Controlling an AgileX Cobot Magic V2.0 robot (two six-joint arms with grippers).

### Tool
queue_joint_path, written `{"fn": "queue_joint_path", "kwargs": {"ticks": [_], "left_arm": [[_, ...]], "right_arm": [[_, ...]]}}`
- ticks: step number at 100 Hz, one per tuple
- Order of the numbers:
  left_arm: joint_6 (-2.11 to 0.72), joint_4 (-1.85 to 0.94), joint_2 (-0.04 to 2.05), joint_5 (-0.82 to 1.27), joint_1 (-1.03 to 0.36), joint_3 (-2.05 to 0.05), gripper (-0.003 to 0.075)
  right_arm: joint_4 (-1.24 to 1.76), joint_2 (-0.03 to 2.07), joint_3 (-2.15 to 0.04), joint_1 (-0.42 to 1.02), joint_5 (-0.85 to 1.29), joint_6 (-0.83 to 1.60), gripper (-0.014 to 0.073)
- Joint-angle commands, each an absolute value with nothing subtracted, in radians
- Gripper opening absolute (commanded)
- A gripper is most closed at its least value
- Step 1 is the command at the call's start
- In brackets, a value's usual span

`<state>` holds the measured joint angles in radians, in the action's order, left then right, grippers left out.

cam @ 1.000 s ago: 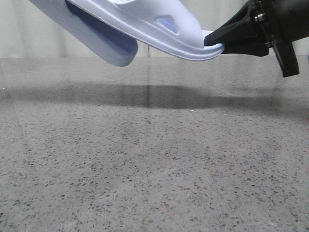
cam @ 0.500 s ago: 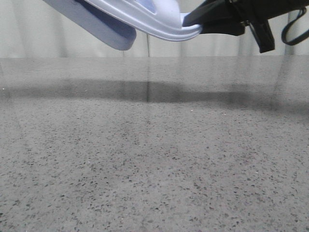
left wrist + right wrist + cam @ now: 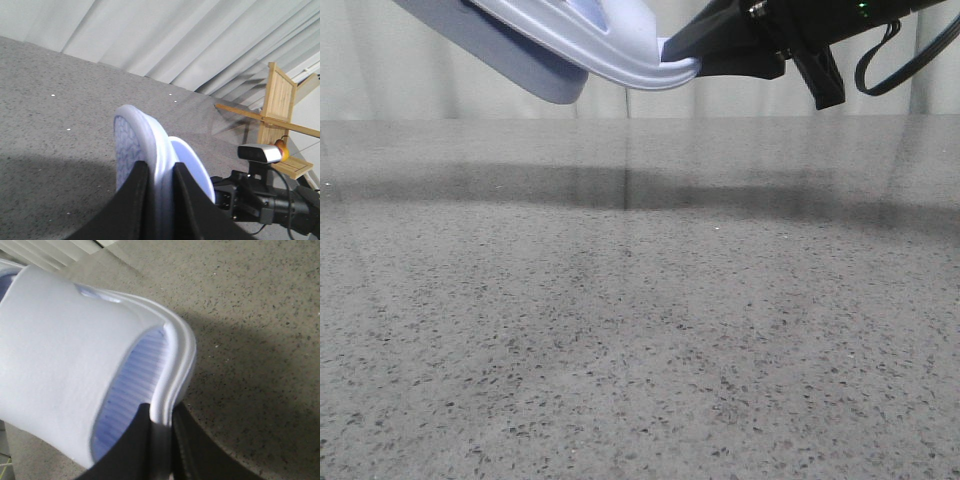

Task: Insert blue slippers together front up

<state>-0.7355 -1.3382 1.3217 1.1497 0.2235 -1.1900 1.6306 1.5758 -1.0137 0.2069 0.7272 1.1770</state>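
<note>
Two pale lavender-blue slippers hang in the air above the grey speckled table (image 3: 640,330), at the top left of the front view. The nearer slipper (image 3: 590,35) shows its wide strap; the other slipper (image 3: 505,50) lies under it, sole outward. My right gripper (image 3: 682,52) is shut on the rim at the nearer slipper's end, as the right wrist view (image 3: 161,422) shows, with the strap and ribbed footbed (image 3: 65,365) beyond. My left gripper (image 3: 160,172) is shut on the edge of the other slipper (image 3: 137,135), treaded sole facing out. The first slipper (image 3: 195,167) sits right behind it.
A pleated white curtain (image 3: 440,95) backs the table. In the left wrist view a wooden stand (image 3: 280,100) is off past the table's far corner, and my right arm with its wrist camera (image 3: 259,152) is close beside the slippers.
In the front view both slippers and my right gripper have moved left and a little upward; the grips are unchanged.
</note>
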Motion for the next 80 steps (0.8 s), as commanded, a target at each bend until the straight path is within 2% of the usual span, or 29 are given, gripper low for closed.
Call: {"fn": "queue_joint_path", "kwargs": {"ticks": [1, 7, 13, 44, 66, 80], "left_arm": [[-0.738, -1.421, 1.296, 1.256, 0.236, -1.217, 0.0015], [-0.74, -1.421, 1.296, 1.256, 0.26, -1.217, 0.0015], [-0.741, -1.421, 1.296, 1.26, 0.278, -1.217, 0.0015], [-0.741, -1.423, 1.327, 1.263, 0.302, -1.217, 0.0015], [-0.778, -1.441, 1.353, 1.218, 0.302, -1.167, 0.0015], [-0.856, -1.501, 1.359, 1.162, 0.3, -1.064, 0.0015]], "right_arm": [[1.656, 1.532, -1.054, 0.188, 0.899, 1.191, 0.0092], [1.638, 1.532, -1.054, 0.157, 0.92, 1.157, 0.0154], [1.609, 1.531, -1.054, 0.122, 0.956, 1.141, 0.0174], [1.597, 1.515, -1.054, -0.095, 1.198, 1.13, 0.0174], [1.554, 1.457, -1.054, -0.219, 1.238, 1.113, 0.0173], [1.5, 1.418, -1.054, -0.242, 1.236, 1.098, 0.0173]]}}
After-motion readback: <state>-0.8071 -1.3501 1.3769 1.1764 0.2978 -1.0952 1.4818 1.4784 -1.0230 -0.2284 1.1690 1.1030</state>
